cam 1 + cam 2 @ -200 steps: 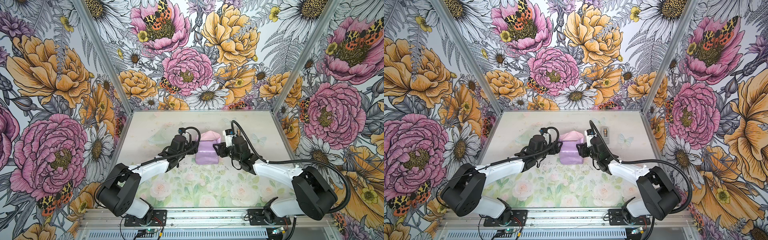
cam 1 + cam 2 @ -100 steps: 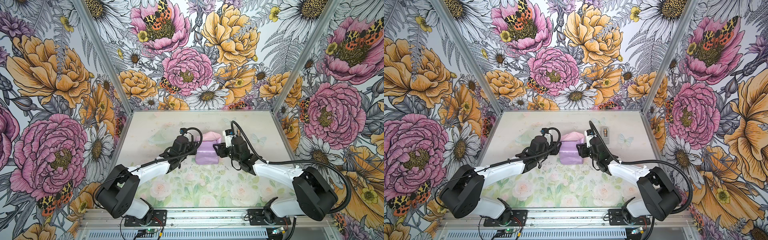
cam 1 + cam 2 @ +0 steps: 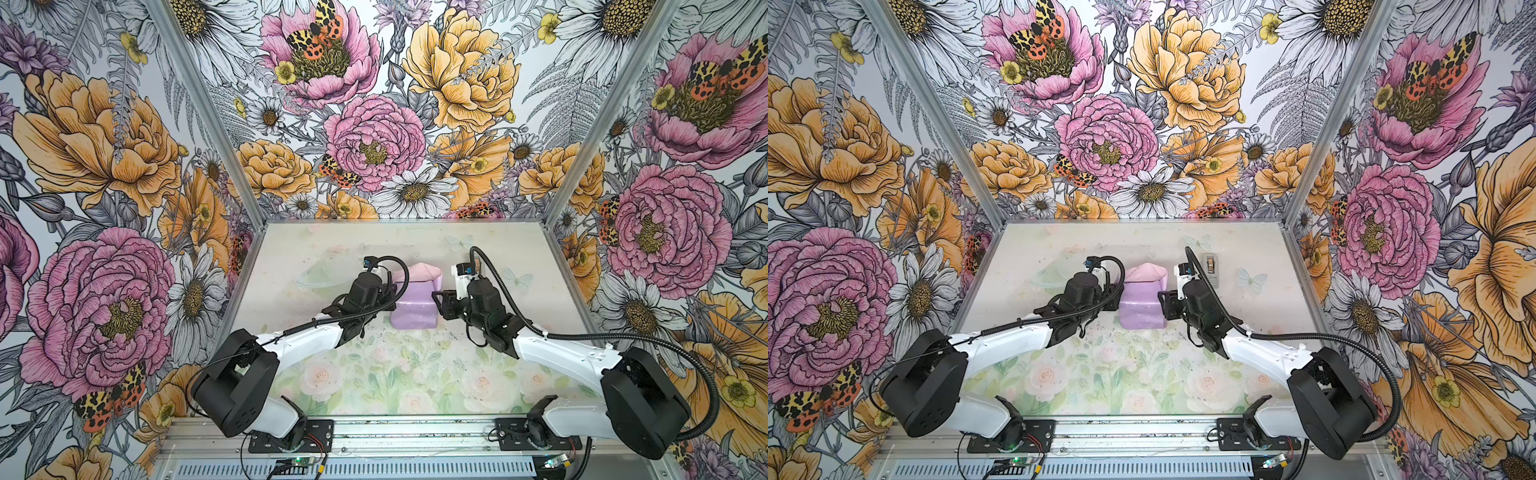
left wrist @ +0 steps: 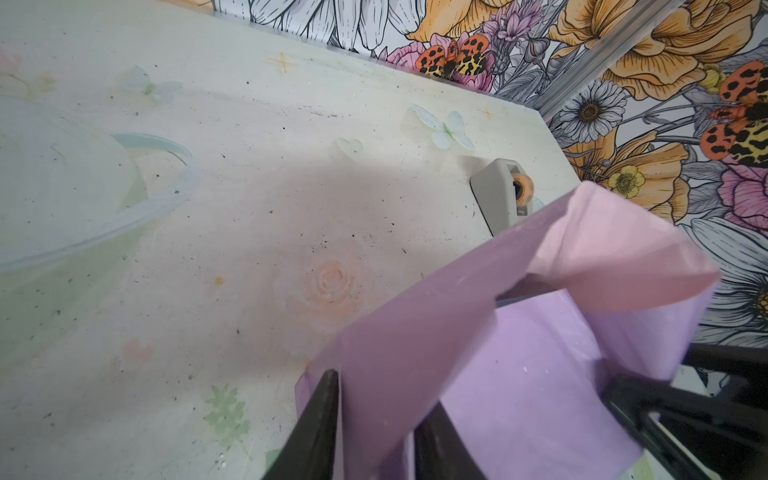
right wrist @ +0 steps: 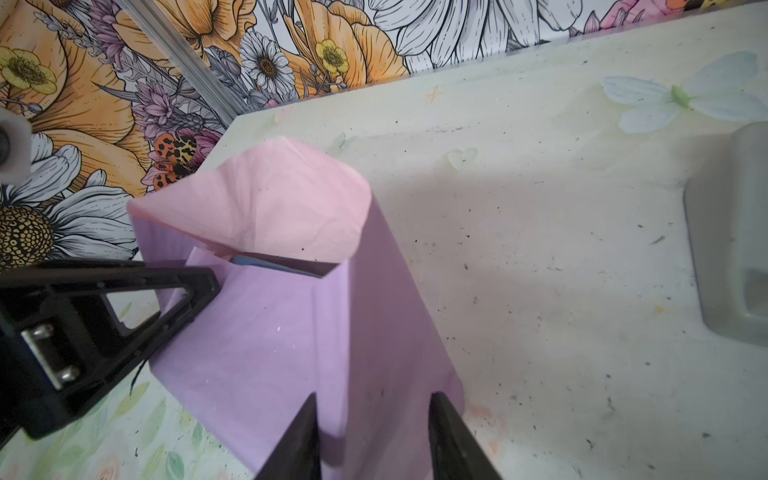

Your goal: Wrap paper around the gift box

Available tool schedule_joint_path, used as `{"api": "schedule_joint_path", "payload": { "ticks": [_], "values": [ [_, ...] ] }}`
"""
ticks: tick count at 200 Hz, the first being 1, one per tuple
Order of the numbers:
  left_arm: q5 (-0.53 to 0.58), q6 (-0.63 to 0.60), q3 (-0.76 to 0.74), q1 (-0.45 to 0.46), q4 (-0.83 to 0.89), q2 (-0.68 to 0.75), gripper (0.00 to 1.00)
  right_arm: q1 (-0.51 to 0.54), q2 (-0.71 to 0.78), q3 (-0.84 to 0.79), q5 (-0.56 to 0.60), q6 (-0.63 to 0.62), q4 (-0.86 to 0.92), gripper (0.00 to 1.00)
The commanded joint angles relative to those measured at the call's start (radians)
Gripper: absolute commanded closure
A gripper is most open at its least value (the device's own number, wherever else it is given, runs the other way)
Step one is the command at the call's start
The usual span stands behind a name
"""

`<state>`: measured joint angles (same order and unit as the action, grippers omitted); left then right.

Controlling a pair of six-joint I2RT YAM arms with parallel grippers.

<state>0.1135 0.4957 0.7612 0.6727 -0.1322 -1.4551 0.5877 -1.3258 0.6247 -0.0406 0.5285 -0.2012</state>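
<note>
Gift box [image 5: 266, 263] sits about mid-way across the table [image 3: 415, 374], toward its far half. It's nearly all sleeved in the paper [image 3: 415, 309]. Only a blue sliver is seen at the open far end, where a pink flap [image 3: 419, 272] stands up loose. Tape dispenser [image 3: 1211, 264] is parked just beyond the R arm, apart from the box.

L gripper [image 4: 382, 388] is set at the box's left side, jaws partly apart astride an upright paper side flap. R gripper [image 5: 372, 394] is set likewise at the right side, jaws partly apart around the paper wall there. A firm pinch isn't confirmed on either side.

Step judged in hand: side paper to be taken & folded in over the open end. For it to be done well:
- Paper should be pinched close to the box edge, not at a loose tip, so the thin sheet isn't torn.
- Both sides should be drawn w/ equal tension, so the box isn't dragged or spun.
- Creases should be pressed tight vs. the box corners before the pink flap is brought down.

Tape is prob. needed after.
</note>
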Motion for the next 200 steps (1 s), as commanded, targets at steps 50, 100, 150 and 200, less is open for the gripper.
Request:
{"api": "schedule_joint_path", "payload": {
  "ticks": [50, 100, 150, 200],
  "values": [
    [0.050, -0.007, 0.023, 0.032, 0.039, 0.007, 0.74, 0.020, -0.073, 0.045, 0.094, 0.003, 0.015, 0.84],
    [0.058, 0.001, 0.029, 0.040, 0.043, 0.004, 0.75, 0.033, -0.073, 0.045, 0.089, 0.003, -0.021, 0.89],
    [0.073, 0.018, 0.038, 0.053, 0.041, -0.008, 0.80, 0.066, -0.093, 0.053, 0.126, 0.006, -0.018, 0.96],
    [0.113, 0.014, 0.034, 0.066, 0.036, 0.002, 0.91, 0.105, -0.101, 0.037, 0.195, 0.024, -0.061, 1.00]
  ]
}}
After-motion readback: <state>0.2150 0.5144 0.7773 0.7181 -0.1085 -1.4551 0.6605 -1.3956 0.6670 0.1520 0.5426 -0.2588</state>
